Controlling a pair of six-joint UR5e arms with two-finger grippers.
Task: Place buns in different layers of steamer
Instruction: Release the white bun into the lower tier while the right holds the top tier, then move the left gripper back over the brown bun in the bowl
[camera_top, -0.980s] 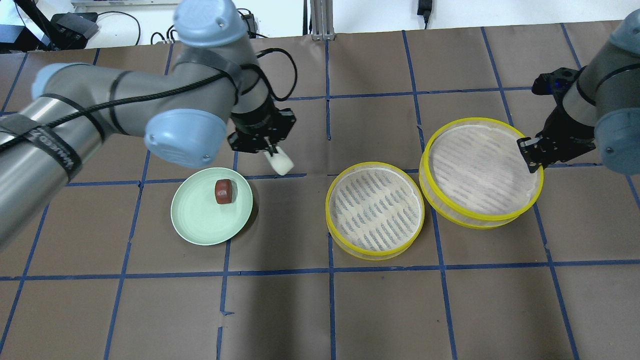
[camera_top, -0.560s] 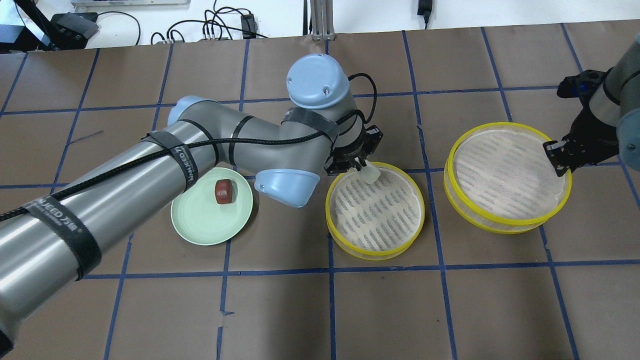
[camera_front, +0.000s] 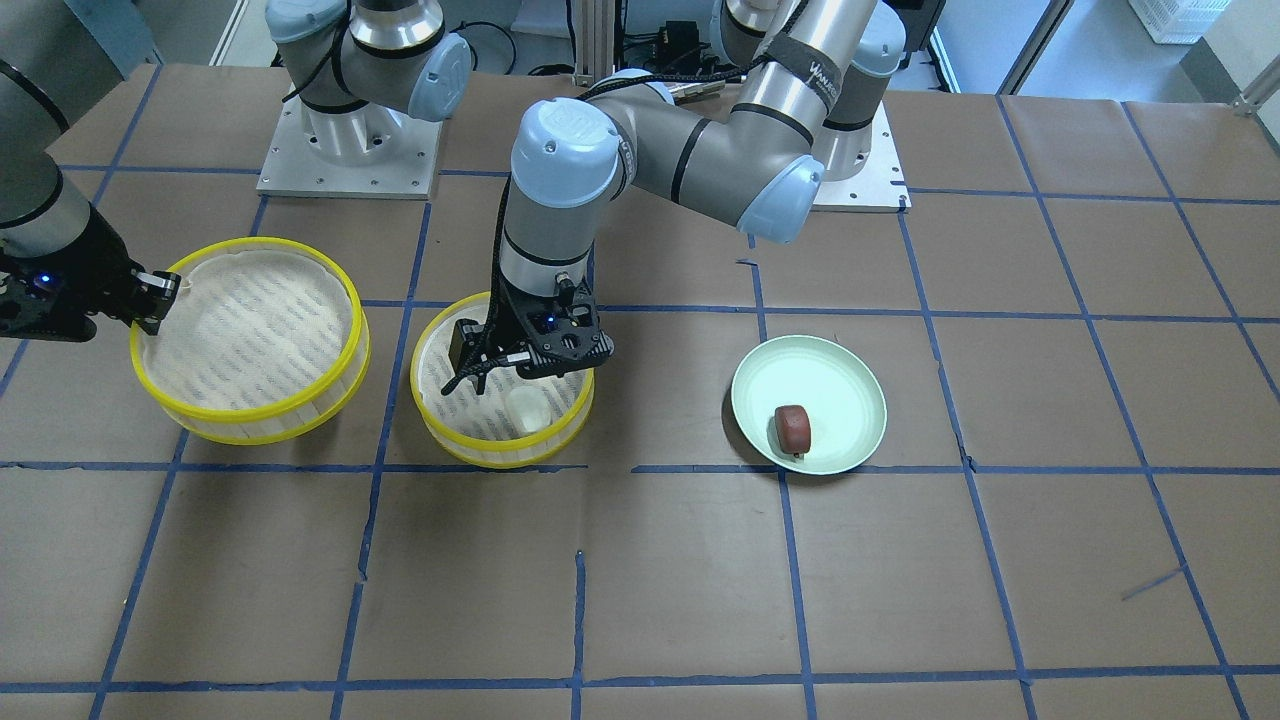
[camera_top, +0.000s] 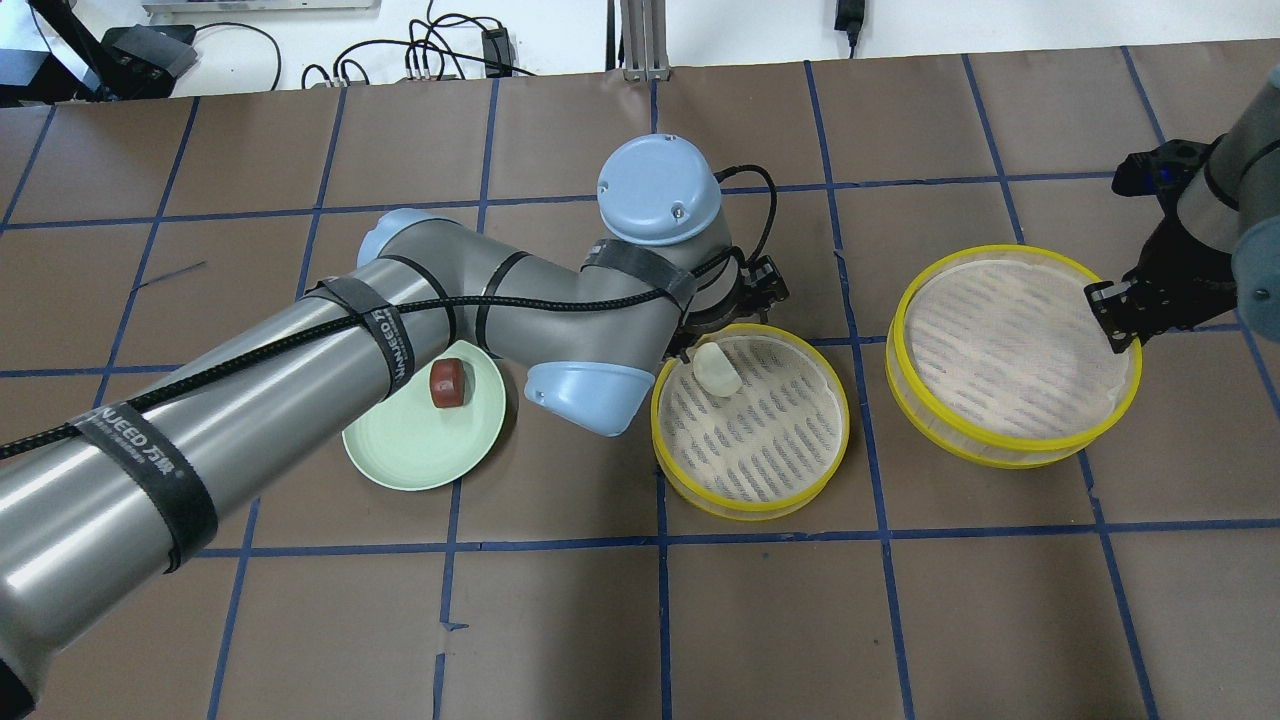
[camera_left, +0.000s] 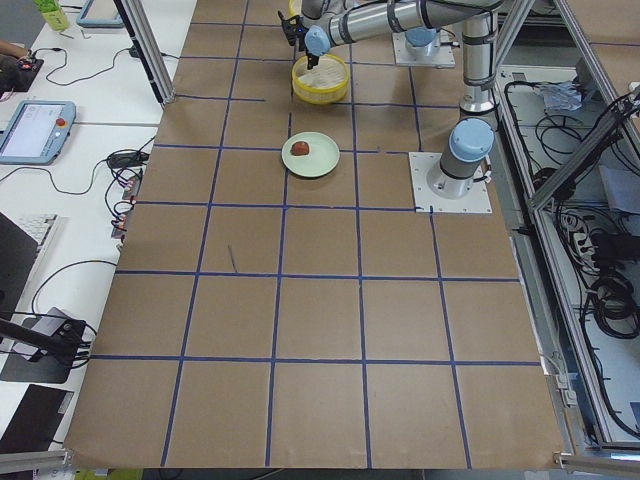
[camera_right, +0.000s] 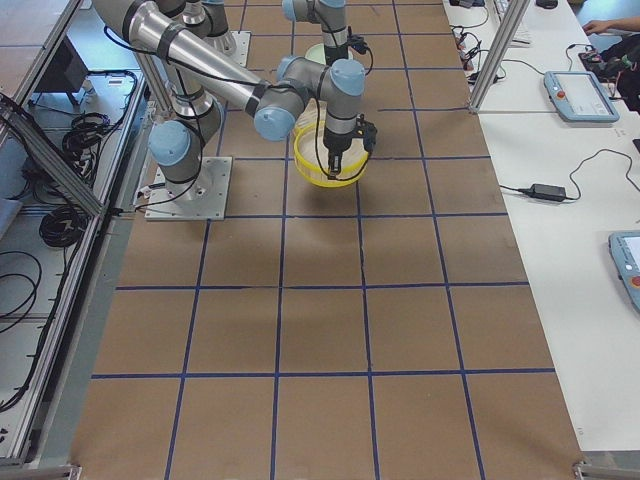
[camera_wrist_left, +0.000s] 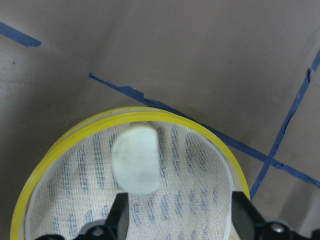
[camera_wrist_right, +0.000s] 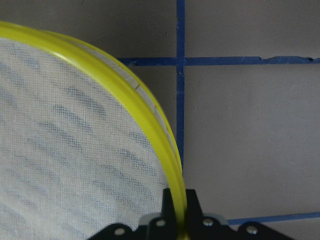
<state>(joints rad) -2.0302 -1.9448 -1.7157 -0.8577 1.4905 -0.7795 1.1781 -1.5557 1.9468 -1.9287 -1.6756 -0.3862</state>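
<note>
Overhead, the left arm (camera_top: 300, 365) overlaps the plate (camera_top: 410, 452) holding the brown bun (camera_top: 448, 383).

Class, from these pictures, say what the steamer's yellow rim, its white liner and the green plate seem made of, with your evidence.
Rim: probably plastic, smooth, evenly bright yellow with slight sheen.
Liner: thin woven cloth or mesh, matt; dark stripes show through it.
Plate: likely plastic or melamine, uniform pale green, soft gloss; ceramic cannot be excluded.
</note>
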